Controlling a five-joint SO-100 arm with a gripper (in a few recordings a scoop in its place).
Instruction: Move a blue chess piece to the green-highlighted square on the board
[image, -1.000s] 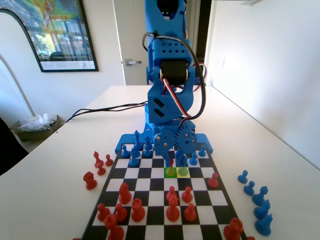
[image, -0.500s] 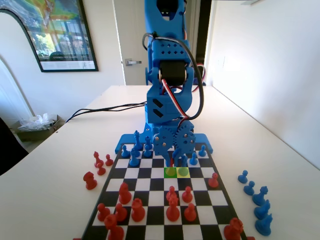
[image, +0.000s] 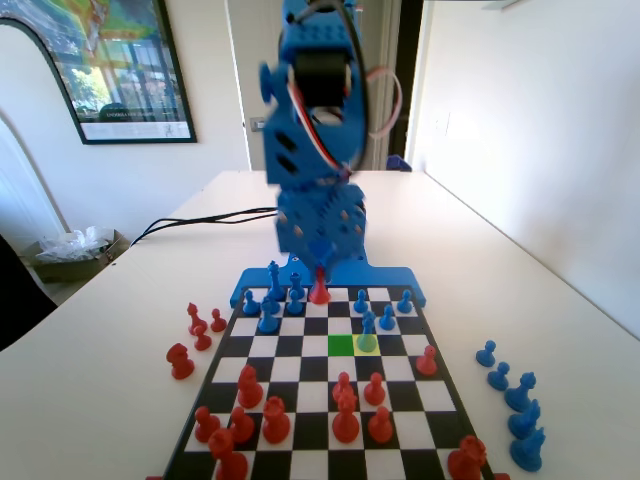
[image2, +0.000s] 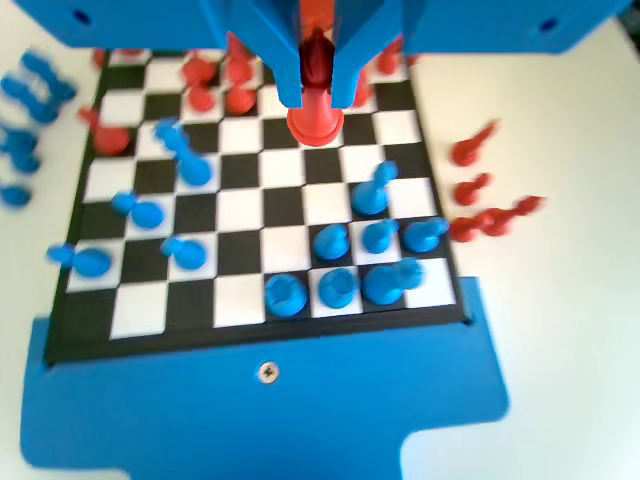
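My gripper (image: 320, 287) hangs over the far rows of the board (image: 410, 396), shut on a red piece (image: 320, 291) that is lifted off the squares. In the wrist view the same red piece (image2: 314, 108) sits between the two jaws of the gripper (image2: 315, 95). The green-highlighted square (image: 342, 344) lies bare, in front of and slightly right of the gripper. Right beside it a slim blue chess piece (image: 368, 329) stands on the yellow square (image: 367, 345).
Blue pawns (image: 268, 315) fill the far rows and red pieces (image: 345, 415) crowd the near half. Several blue pieces (image: 512, 395) stand off the board on the right, red ones (image: 198, 328) on the left. A cable (image: 200, 218) runs across the table at far left.
The gripper was low at the green square, partly open around the red piece there. It has risen and swung back and left with that piece, leaving the green square bare.
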